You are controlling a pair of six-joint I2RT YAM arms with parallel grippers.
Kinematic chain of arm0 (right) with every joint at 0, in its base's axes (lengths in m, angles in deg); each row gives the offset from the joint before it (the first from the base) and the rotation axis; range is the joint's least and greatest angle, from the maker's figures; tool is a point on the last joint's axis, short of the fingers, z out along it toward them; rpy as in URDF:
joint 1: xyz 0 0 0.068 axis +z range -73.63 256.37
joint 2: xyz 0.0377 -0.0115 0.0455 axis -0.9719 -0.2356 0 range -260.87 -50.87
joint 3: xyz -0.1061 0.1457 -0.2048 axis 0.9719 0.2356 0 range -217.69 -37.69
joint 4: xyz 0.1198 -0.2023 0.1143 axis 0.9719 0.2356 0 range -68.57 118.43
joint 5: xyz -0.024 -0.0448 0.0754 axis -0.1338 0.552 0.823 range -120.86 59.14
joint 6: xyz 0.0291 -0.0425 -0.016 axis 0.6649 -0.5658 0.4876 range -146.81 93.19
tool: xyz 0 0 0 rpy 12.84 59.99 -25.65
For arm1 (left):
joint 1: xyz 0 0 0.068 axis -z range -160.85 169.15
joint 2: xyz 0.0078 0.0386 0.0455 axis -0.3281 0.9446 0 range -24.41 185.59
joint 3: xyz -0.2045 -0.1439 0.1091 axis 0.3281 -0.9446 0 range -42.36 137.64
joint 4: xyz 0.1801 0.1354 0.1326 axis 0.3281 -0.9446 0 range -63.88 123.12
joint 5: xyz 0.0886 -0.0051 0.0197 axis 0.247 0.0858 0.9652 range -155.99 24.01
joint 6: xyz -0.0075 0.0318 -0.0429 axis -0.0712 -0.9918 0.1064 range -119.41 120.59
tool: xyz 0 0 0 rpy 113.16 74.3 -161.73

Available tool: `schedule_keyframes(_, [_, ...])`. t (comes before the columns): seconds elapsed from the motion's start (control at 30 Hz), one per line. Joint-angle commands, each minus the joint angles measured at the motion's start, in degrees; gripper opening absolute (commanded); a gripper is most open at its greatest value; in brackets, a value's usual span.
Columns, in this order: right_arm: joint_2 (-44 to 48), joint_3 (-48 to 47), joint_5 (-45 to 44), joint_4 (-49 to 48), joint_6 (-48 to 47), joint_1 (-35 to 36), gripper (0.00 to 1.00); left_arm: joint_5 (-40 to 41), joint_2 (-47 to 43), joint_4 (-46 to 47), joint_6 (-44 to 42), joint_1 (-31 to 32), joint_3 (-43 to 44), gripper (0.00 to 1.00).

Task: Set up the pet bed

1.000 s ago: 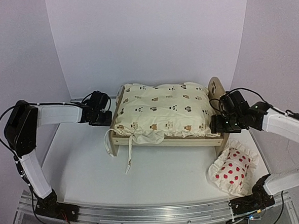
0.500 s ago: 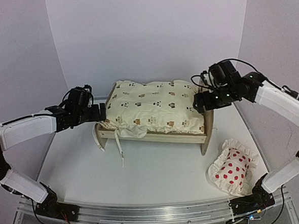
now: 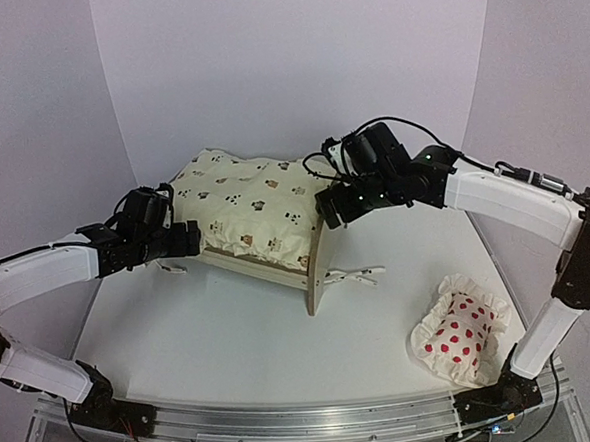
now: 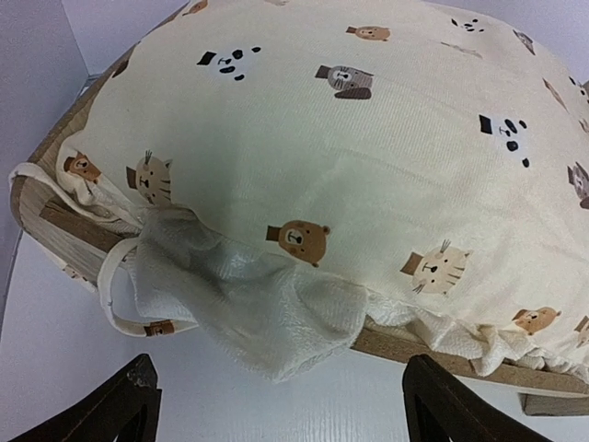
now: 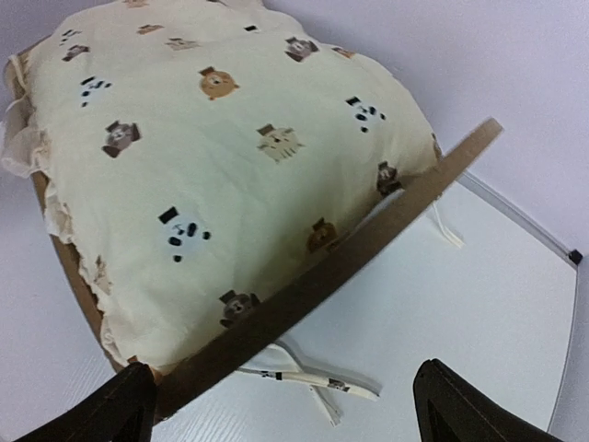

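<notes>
Two grippers stand at the two ends of the pet bed [image 3: 315, 280], and neither one holds it. The bed stands near the middle of the white table [image 3: 232, 335], turned at an angle, with one rounded end board facing the right side. A cream animal-print cushion [image 3: 244, 199] lies in the frame and fills it. The left gripper [image 3: 194, 237] is just beside the left end of the bed. In the left wrist view its fingers [image 4: 120, 405] are wide apart with nothing between them. The right gripper [image 3: 326, 211] hangs above the right end board, and its jaws are also wide open and empty. A cloth tie [image 3: 353, 275] lies on the table beside this board. A white pillow with red dots [image 3: 462, 331] rests well apart, at the near right corner.
</notes>
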Motion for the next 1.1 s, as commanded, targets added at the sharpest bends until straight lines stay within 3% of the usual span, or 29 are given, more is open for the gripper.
schedule_keyframes(0.0, [3.19,6.07,-2.17,-3.87,9.74,-0.27,0.98,-1.51,-2.85,1.32,-2.09,0.06,0.67,0.85])
schedule_keyframes(0.1, [3.81,6.95,-0.16,-4.05,11.76,-0.26,0.98,-11.33,-1.32,3.47,-3.68,0.44,1.86,0.76])
schedule_keyframes(0.27, [5.97,11.47,4.52,-4.07,16.82,-0.26,0.96,-9.52,0.82,2.90,-2.75,1.95,3.48,0.74])
schedule_keyframes(0.43, [3.58,13.24,13.79,-4.59,22.66,1.81,0.86,-10.73,2.03,3.73,-1.64,2.58,3.79,0.71])
schedule_keyframes(0.67, [0.12,13.89,12.09,-4.45,23.23,5.96,0.84,-9.10,4.67,3.21,-1.04,4.33,5.51,0.68])
schedule_keyframes(0.83, [2.61,17.92,4.09,-3.97,20.05,5.92,0.82,-8.00,5.38,2.23,-0.87,4.89,6.54,0.68])
schedule_keyframes(0.9, [4.48,19.79,0.77,-3.57,17.56,4.97,0.80,-7.75,5.41,1.69,-0.87,5.02,7.03,0.68])
schedule_keyframes(1.07, [11.30,26.48,4.46,-2.92,16.40,-4.43,0.77,-6.83,5.19,-0.73,-1.11,5.15,8.64,0.68])
